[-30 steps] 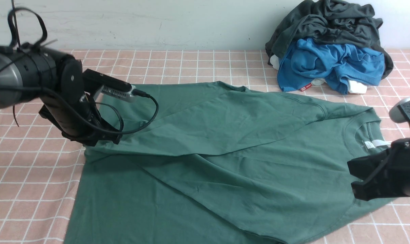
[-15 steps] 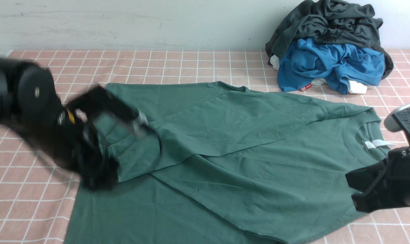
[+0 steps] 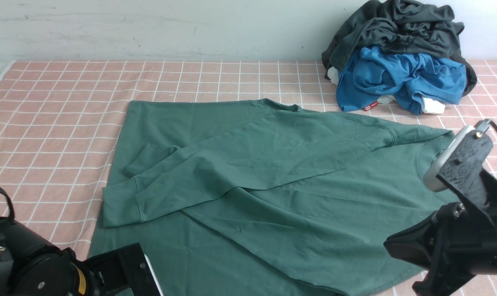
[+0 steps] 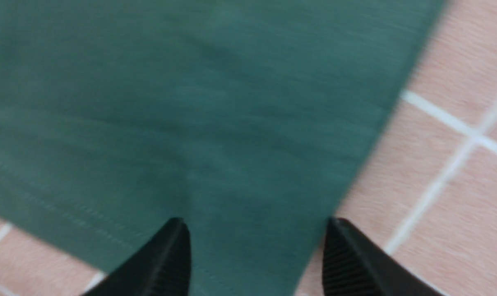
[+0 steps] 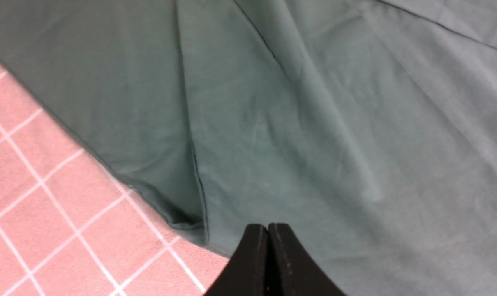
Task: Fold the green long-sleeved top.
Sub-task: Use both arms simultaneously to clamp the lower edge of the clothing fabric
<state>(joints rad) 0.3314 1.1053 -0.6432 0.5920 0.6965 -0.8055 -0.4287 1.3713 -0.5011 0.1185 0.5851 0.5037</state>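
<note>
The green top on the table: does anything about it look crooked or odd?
Yes. The green top lies askew to the grid of the checked tablecloth, with one sleeve folded across its body. At the far right, a blue garment and a dark garment sit in a crumpled heap. Nothing looks torn.

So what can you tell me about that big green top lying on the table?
The green long-sleeved top looks like a soft, dark green knit. It is spread nearly flat on the pink checked cloth, with its neck toward the robot's right. One long sleeve lies folded across the body, and its ribbed cuff is near the left edge. Light creases cross the fabric.
</note>
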